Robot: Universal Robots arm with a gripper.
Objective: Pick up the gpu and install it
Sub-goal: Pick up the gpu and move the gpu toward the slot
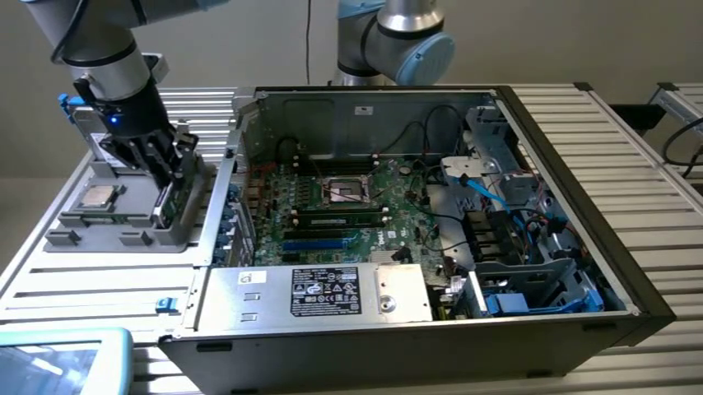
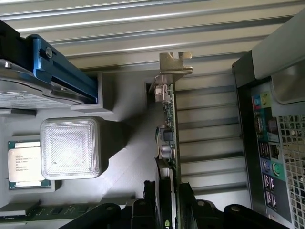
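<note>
The gpu stands on edge in a slot of the grey parts tray at the exterior view's left, beside the open computer case. In the wrist view the gpu is seen edge-on, a green board with its silver bracket at the far end. My gripper has come down over the card. The gripper is part shut, with one black finger on each side of the card, close to its faces. The card still rests in its slot.
A processor chip lies in the tray, next to a white ribbed block. A silver drive with blue tabs and a green memory stick sit nearby. The case's rear port panel is close beside the tray. The motherboard lies exposed inside.
</note>
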